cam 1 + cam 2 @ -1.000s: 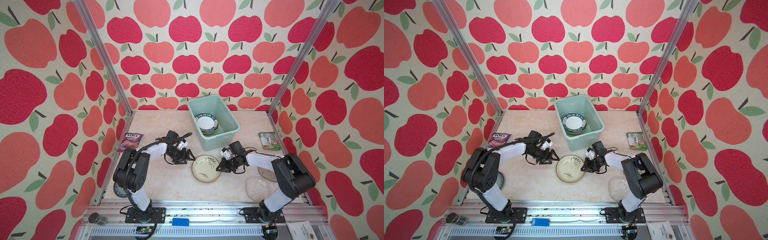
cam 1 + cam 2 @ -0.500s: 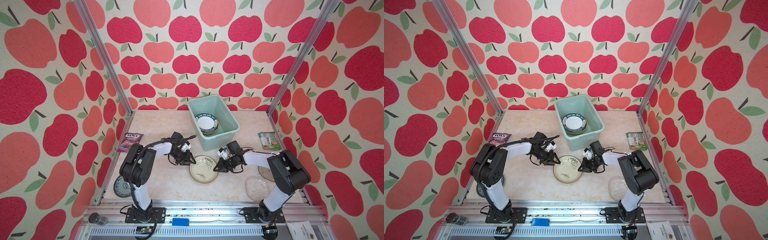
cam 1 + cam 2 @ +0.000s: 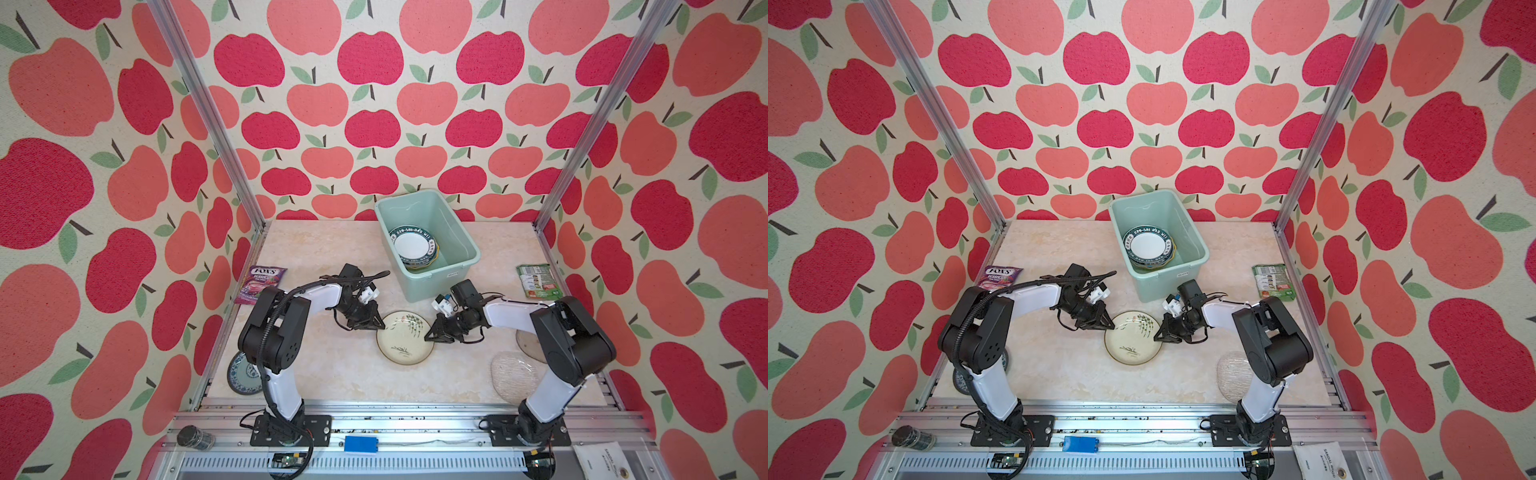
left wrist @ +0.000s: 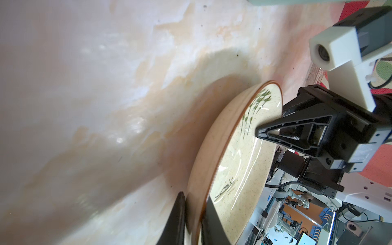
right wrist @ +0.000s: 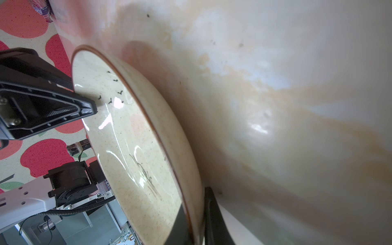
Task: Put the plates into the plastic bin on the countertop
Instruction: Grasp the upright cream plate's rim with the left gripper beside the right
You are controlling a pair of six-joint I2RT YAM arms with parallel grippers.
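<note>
A cream plate with a green plant [image 3: 405, 337] [image 3: 1133, 337] sits low at the middle of the countertop [image 3: 332, 374]. My left gripper [image 3: 376, 326] [image 4: 196, 220] is shut on its left rim. On the opposite rim my right gripper [image 3: 428, 336] [image 5: 196, 224] is shut too. Both wrist views show a finger on each face of the rim. Whether the plate [image 4: 239, 169] [image 5: 131, 137] touches the surface I cannot tell. Behind it the mint plastic bin [image 3: 432, 282] [image 3: 1163, 286] holds stacked plates [image 3: 413, 247], the top one white with a dark lettered rim.
A blue-patterned plate [image 3: 245, 374] lies front left, partly under the left arm. A clear glass plate and a tan plate lie front right by the right arm. A purple packet [image 3: 259, 284] is at the left wall, a green packet [image 3: 536, 280] at the right.
My left gripper has come down to the cream plate's left rim and closed on it. The right gripper has kept its grip on the right rim.
</note>
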